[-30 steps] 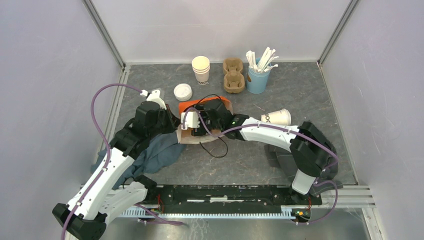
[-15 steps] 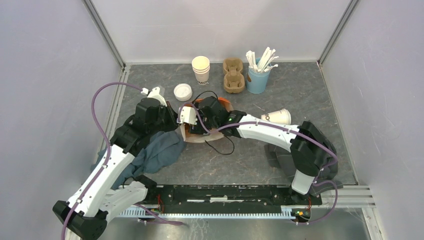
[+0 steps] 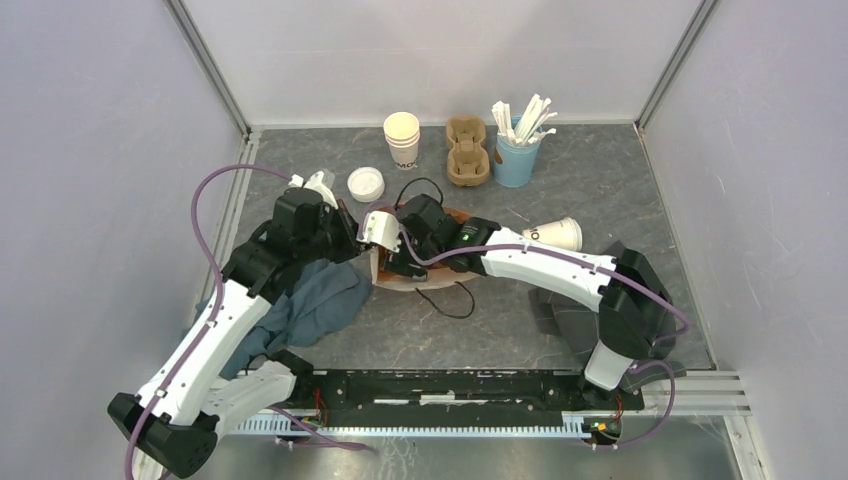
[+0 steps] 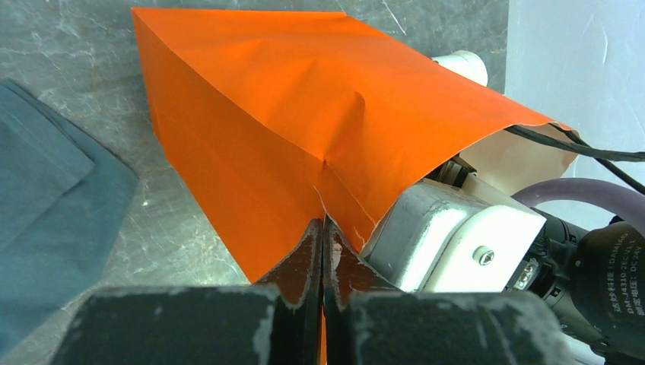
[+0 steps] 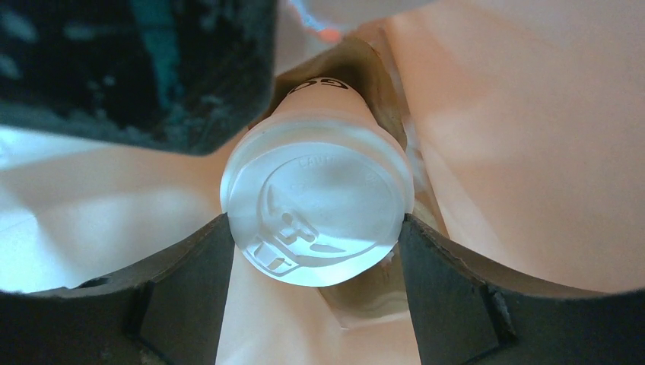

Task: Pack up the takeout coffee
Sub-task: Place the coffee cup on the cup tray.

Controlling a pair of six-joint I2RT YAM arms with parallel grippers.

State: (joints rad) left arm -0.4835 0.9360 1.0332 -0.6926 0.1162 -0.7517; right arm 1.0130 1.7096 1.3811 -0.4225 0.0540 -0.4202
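The orange paper bag stands upright mid-table, its mouth facing up. My left gripper is shut on the bag's edge, pinching the orange paper. In the top view that gripper sits at the bag's left side. My right gripper is inside the bag, peach walls all around. It is shut on a takeout coffee cup, both fingers pressing the white sip lid. A cream cup lies on its side to the right; I cannot tell whether it has a lid.
Along the back stand a stack of lidless cups, a cardboard cup carrier and a blue cup of stirrers. Loose white lids lie near the left gripper. A blue-grey cloth is under the left arm, and a black cord handle loops before the bag.
Both grippers and the bag have shifted slightly right. The right gripper keeps the cup inside the bag, and the left arm's grip has not changed.
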